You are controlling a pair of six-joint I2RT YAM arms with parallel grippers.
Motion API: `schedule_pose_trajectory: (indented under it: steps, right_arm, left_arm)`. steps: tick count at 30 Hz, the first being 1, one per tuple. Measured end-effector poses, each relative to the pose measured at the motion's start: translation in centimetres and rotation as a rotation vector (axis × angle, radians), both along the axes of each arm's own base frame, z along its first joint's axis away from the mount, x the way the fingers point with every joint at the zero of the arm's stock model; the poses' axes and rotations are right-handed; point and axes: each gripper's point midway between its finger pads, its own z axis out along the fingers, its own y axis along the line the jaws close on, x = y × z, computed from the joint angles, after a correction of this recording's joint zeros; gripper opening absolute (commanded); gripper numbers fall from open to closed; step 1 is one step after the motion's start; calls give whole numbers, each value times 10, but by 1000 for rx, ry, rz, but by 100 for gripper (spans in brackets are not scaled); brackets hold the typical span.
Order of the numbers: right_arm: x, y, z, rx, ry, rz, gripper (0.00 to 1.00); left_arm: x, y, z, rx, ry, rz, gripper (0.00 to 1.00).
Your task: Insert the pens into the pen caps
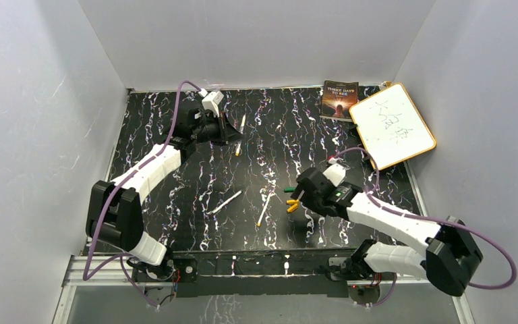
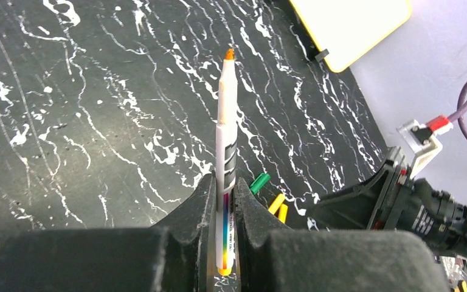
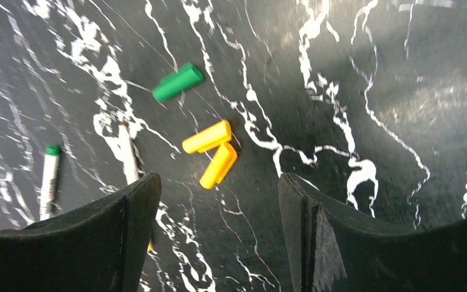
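1. Released, the right end effector [image 3: 219, 180] hovers over two yellow caps [image 3: 207, 136] beside the green cap [image 3: 178, 81]; two pens [image 1: 227, 202] lie left of it.
2. Beyond the green cap, the left end effector [image 2: 224, 190] clenches an orange-tipped pen [image 2: 227, 121]; only the top view shows the book [image 1: 339, 99].

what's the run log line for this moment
left gripper: shut on orange-tipped pen | right gripper: open over two yellow caps | green cap: loose beside them | green-tipped pen and third pen: lying uncapped
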Motion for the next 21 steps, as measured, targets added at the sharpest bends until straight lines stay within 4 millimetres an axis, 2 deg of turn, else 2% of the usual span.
schedule_pose_trajectory:
  steps: [4,11,21]
  right_arm:
    - [-15,2,-21,-63,81,-11,62]
    - [-10,6,-31,-117,118,-20,48]
    - [-12,15,-43,-165,153,34,42]
  left_arm:
    - [4,6,-6,30,10,40,0]
    - [7,12,-13,67,23,79,0]
    - [7,15,-17,89,29,92,0]
